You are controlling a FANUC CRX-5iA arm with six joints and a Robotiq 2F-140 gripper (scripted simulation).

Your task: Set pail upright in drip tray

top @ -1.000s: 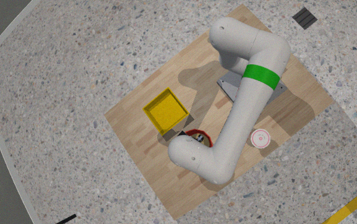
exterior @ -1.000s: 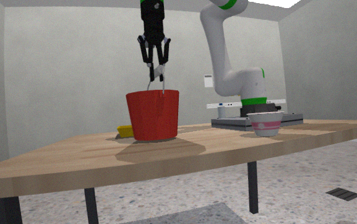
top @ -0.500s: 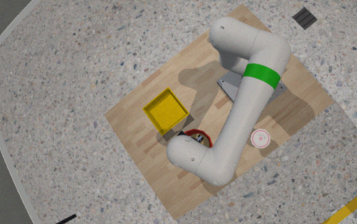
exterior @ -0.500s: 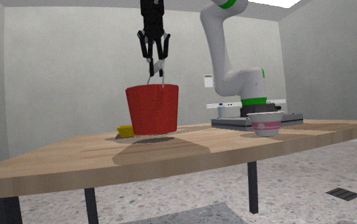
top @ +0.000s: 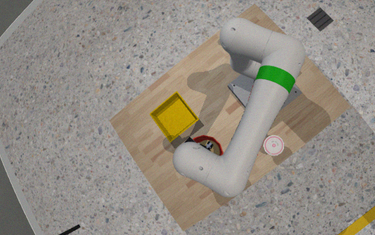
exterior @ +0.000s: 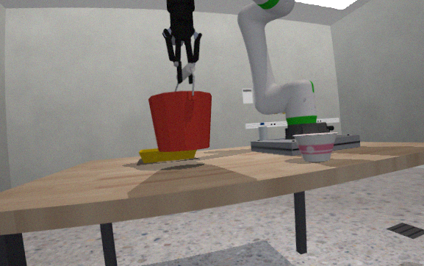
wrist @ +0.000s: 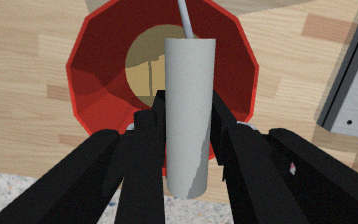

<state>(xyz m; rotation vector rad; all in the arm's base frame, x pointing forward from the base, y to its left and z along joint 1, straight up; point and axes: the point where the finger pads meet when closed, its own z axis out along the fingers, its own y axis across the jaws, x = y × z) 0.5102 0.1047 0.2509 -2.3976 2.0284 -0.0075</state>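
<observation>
A red pail (exterior: pixel 181 121) (wrist: pixel 95 95) hangs roughly upright by its wire handle, its base clear of the wooden table (exterior: pixel 86 184). My gripper (exterior: pixel 185 72) (wrist: pixel 186 106) is shut on the handle's white grip (wrist: pixel 189 140), right above the pail. In the top view only part of the pail's red rim (top: pixel 201 138) shows beside the arm's wrist, which hides the gripper. The yellow drip tray (top: pixel 164 104) (exterior: pixel 152 156) lies empty just beyond the pail, to its upper left in the top view. The pail is beside the tray, not over it.
A white bowl (top: pixel 273 145) (exterior: pixel 314 147) with pink stripes stands on the table, right of the arm. The arm's grey base plate (top: pixel 238 89) (exterior: pixel 270 147) (wrist: pixel 355 90) lies behind. The table's edge is close to the pail on the near side.
</observation>
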